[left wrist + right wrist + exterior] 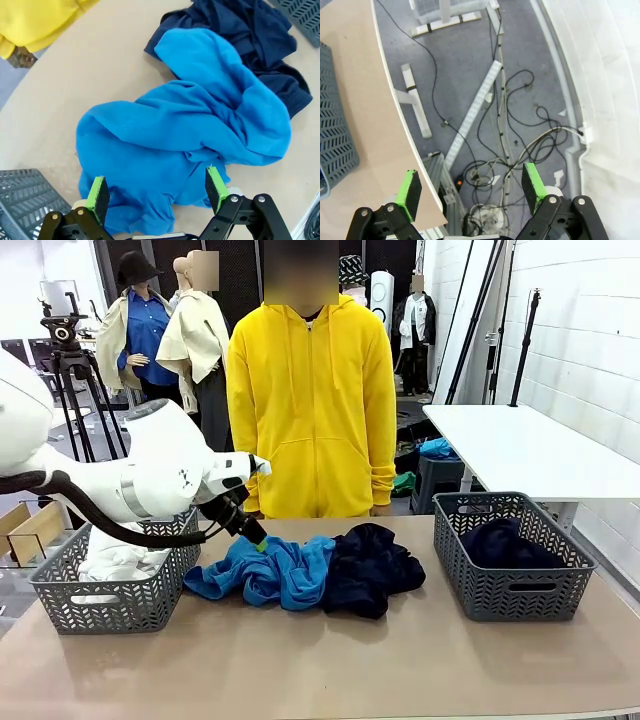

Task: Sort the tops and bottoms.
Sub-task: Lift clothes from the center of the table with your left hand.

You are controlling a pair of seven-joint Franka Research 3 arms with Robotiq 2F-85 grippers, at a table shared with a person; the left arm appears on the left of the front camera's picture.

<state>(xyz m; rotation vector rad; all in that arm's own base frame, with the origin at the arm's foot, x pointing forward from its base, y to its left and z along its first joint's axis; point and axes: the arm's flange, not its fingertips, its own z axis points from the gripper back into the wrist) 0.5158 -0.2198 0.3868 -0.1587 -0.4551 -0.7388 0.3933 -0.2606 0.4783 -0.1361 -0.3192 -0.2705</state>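
Note:
A bright blue top (265, 572) lies crumpled at the table's middle, touching a dark navy bottom (370, 565) on its right. In the left wrist view the blue top (190, 135) spreads just beyond my fingers, with the navy bottom (255, 45) behind it. My left gripper (252, 532) hangs open just above the blue top's left end; the left gripper (157, 192) has nothing between its pads. A white top (115, 558) lies in the left basket (110, 608). Another navy bottom (505, 543) lies in the right basket (510, 590). My right gripper (472, 192) is open over the floor beside the table edge.
A person in a yellow hoodie (312, 400) stands at the far side of the table, hands down. A basket's grey wall (332, 125) shows at the left of the right wrist view. Cables and floor (510, 125) lie beyond the table edge (400, 130).

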